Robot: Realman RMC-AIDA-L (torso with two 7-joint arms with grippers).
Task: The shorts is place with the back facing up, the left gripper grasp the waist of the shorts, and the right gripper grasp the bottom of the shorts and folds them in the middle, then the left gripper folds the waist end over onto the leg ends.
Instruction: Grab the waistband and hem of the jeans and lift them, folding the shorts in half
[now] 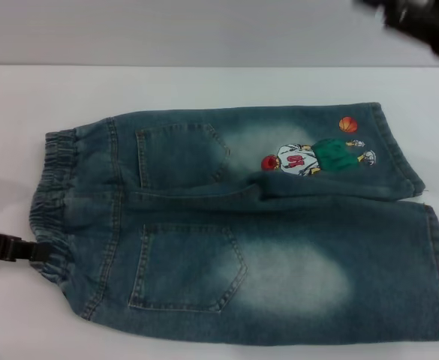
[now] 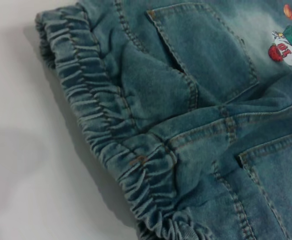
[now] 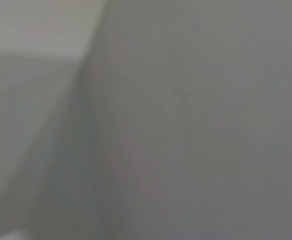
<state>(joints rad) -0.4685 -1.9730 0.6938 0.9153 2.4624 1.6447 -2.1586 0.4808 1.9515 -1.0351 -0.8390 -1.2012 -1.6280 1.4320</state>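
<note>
- The faded blue-green denim shorts [image 1: 264,232] lie spread flat on the white worktop [image 1: 204,86], back side up, with two stitched patch pockets showing and pale bleached patches beside them.
- The waist [image 1: 54,202], a gathered, ruffled elastic denim band, forms the end of the shorts on the robot's left; the left wrist view shows its crinkled ridges [image 2: 111,150] close up, lying on the white surface.
- The leg ends [image 1: 437,262], flat stitched hems, point to the robot's right. The nearer leg reaches the right edge of the head view; the farther leg is shorter in view and its hem is slightly turned.
- On the farther leg sits a cartoon basketball-player print [image 1: 317,157] with a small orange ball [image 1: 347,124] just above it, near that hem.
- The left gripper [image 1: 35,251], a black two-finger claw coming in from the left edge of the head view, meets the near corner of the waist band; its tip touches the ruffled fabric, but whether it is clenched on the cloth I cannot tell.
- The right gripper [image 1: 418,22], a blocky black claw, hangs at the top right corner of the head view, beyond the worktop and well apart from the shorts; I cannot tell whether it is released or clenched.
- The right wrist view shows only plain grey surfaces.
</note>
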